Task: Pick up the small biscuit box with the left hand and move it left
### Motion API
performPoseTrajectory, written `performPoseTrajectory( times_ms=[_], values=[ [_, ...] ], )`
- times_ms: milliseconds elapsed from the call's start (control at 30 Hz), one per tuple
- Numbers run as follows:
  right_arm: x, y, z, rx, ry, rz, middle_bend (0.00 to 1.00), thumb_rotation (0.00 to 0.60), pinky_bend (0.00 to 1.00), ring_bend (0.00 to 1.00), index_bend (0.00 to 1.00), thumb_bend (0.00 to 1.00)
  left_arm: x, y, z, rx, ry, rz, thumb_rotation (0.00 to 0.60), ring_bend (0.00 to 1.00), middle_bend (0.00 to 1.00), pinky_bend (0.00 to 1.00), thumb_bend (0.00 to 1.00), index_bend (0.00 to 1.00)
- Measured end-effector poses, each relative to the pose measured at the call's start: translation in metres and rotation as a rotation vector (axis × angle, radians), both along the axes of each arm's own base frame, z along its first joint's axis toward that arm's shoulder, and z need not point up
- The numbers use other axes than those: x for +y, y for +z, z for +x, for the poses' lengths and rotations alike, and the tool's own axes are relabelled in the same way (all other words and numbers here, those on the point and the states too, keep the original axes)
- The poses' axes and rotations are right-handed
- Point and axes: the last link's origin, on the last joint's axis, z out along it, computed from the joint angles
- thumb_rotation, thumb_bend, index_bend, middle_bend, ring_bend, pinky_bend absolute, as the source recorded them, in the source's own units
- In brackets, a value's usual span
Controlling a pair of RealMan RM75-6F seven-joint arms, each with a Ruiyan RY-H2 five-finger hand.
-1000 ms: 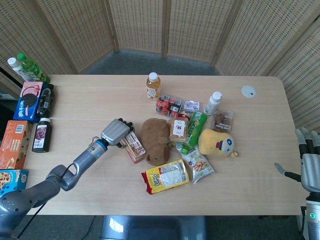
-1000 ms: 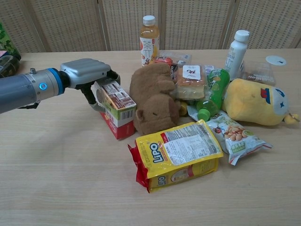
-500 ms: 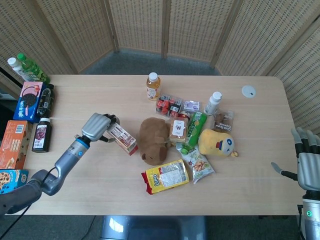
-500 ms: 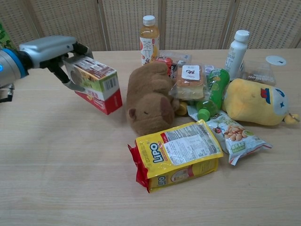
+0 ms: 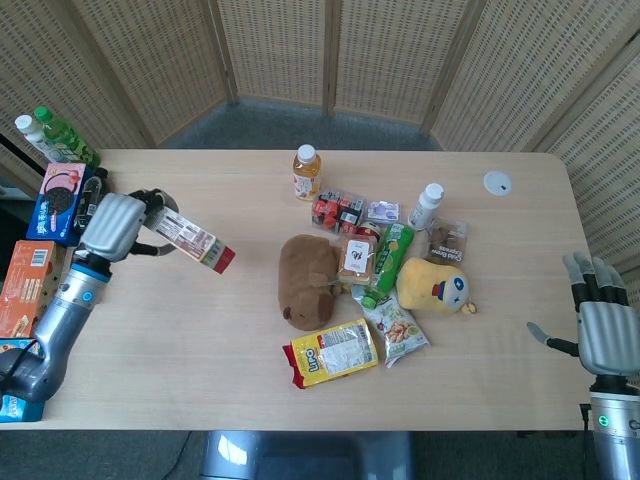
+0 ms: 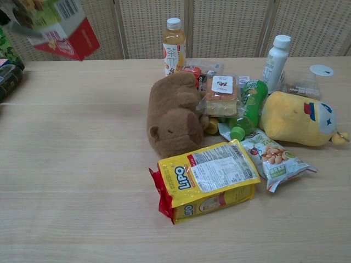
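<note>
At the left edge of the head view the left hand (image 5: 112, 226) had its fingers (image 5: 150, 200) wrapped round one end of the small biscuit box (image 5: 190, 240) — held tilted and clear of the counter (image 5: 200, 340), presumably so it could travel without dragging. In the chest view the box sat in the upper left corner, cropped. Mid-frame, the brown plush toy (image 5: 308, 282) and the yellow snack pack (image 5: 333, 351) lay well apart from it. At the lower right the right hand (image 5: 600, 330) hung off the counter's edge, fingers spread, holding nothing — idle, I'd judge.
</note>
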Motion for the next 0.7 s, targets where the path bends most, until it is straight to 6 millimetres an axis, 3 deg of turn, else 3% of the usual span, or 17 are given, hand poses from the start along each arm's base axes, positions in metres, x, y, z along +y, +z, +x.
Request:
performPoseTrajectory(
  times_ms=[233, 700],
  values=[
    [0.004, -0.002, -0.001, -0.011, 0.002, 0.002, 0.03, 0.452, 0.00, 0.00, 0.00, 0.00, 0.004, 0.048, 0.019, -0.136, 0.015, 0.079, 0.600, 0.97, 0.98, 0.80, 0.07, 0.91],
    [0.017, 0.005, -0.006, -0.020, 0.000, -0.019, 0.03, 0.449, 0.00, 0.00, 0.00, 0.00, 0.006, 0.064, 0.039, -0.198, -0.004, 0.114, 0.600, 0.97, 0.98, 0.80, 0.07, 0.91]
  ],
)
